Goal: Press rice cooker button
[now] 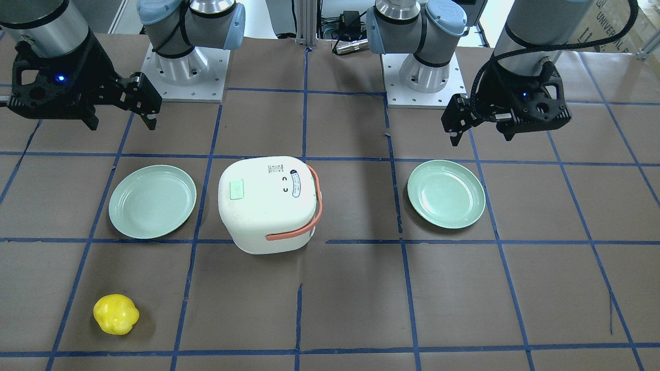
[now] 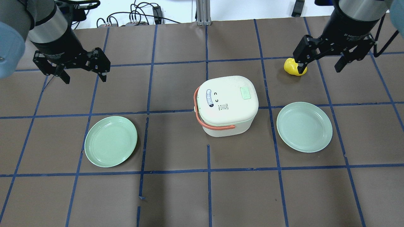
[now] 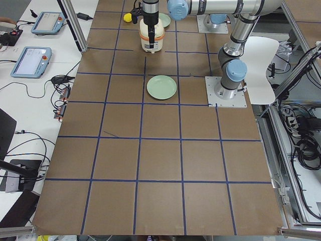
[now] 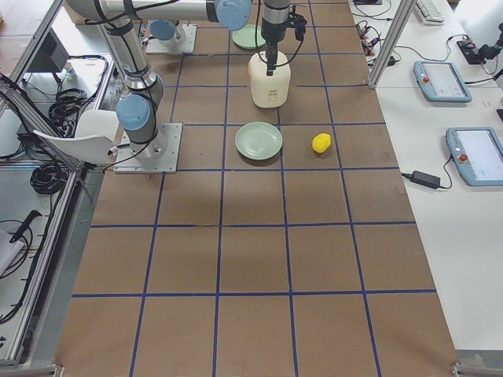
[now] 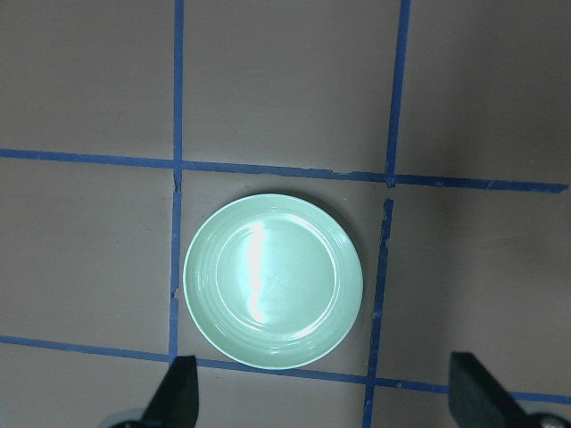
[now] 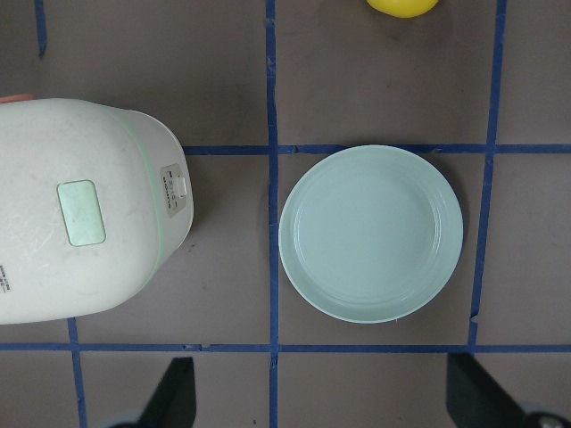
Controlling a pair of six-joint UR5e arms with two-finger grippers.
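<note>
One rice cooker (image 1: pixel 268 203) on blue-gridded brown table (image 1: pixel 350 309).

Rice cooker (image 2: pixel 227 107) white, handle (image 2: pixel 217 127) salmon; plates (image 2: pixel 110 141) (image 2: pixel 304 126) pale green; lump (image 1: pixel 116 314) yellow; table (image 2: pixel 176 195) brown, blue grid.

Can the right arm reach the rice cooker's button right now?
Probably yes. The right gripper hangs open and free, and the rice cooker turns its button that way, with only a flat plate between.

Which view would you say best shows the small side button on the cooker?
The right wrist view: the button is visible up close. Overhead and front views show the cooker but not the button; side views show it tiny; left wrist, nothing.
</note>
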